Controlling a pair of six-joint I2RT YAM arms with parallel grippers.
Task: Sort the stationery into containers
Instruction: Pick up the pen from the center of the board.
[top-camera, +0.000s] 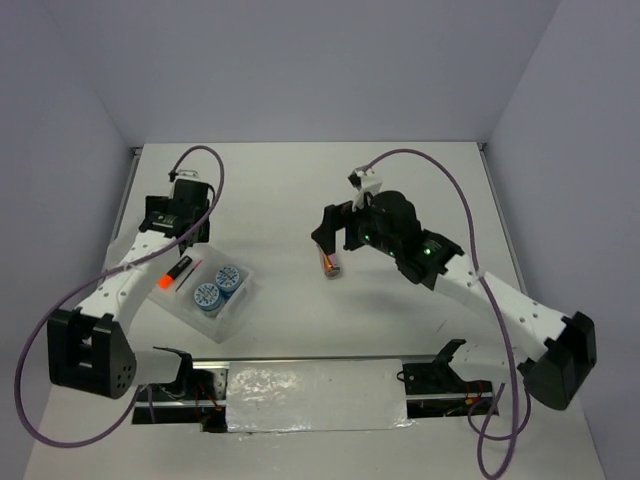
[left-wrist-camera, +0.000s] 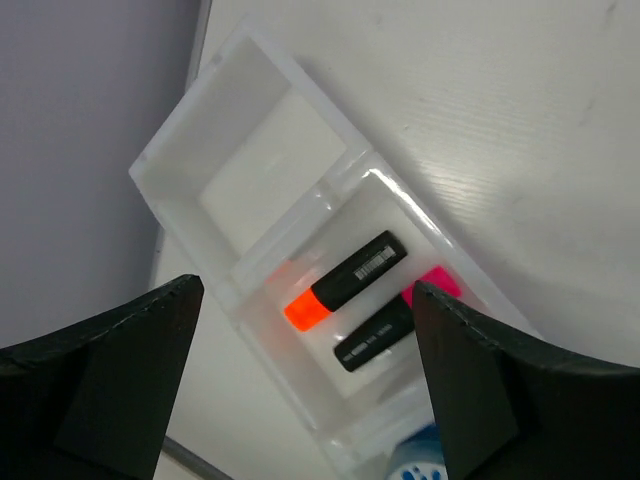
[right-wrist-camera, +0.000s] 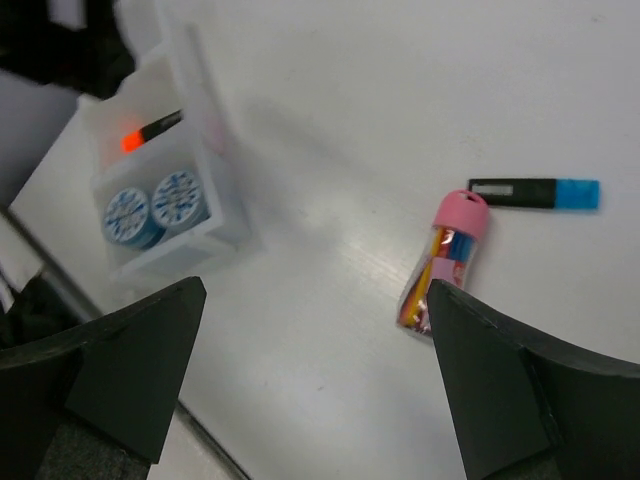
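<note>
Left arm reached forward over the trays (left-wrist-camera: 290, 70). Left gripper (left-wrist-camera: 305, 288) pointed down, jaws wide apart, gripping nothing. Beneath it, the orange-capped marker (left-wrist-camera: 345, 282) and pink-capped marker (left-wrist-camera: 390, 322) lay side by side in the middle compartment, the pink cap partly behind a finger. Right gripper (right-wrist-camera: 315, 290) hovered spread and empty above the pink-topped stick (right-wrist-camera: 445, 262) and blue-capped marker (right-wrist-camera: 535, 193) on the table (right-wrist-camera: 400, 80). Blue rolls (right-wrist-camera: 150, 213) sat in the end compartment, cut off in the left wrist view.
</note>
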